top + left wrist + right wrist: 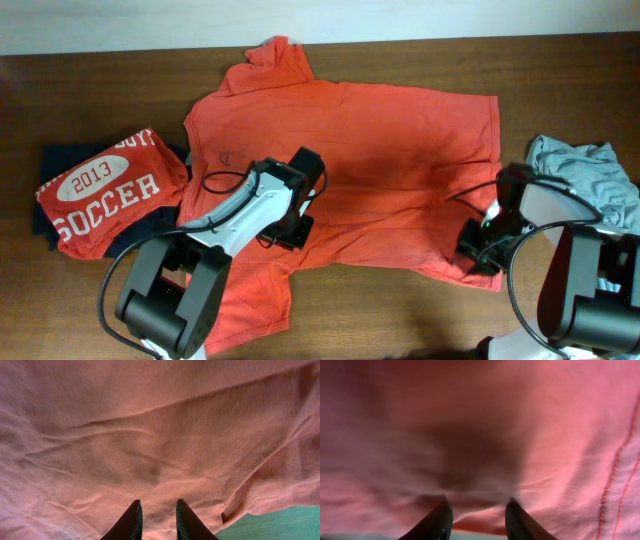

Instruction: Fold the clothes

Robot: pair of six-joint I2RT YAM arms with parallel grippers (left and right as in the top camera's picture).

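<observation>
R gripper [477,510] prob. open; overhead: grey tee [590,175].

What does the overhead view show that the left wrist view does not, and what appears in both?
Only overhead: the folded SOCCER shirt at the left with a navy shirt beneath, and the grey-blue shirt at the right. Only left wrist: fine wrinkles in the cloth, the left gripper with jaws slightly apart, and a greenish strip at the lower right corner. Both: the large orange-red shirt, spread out.
</observation>
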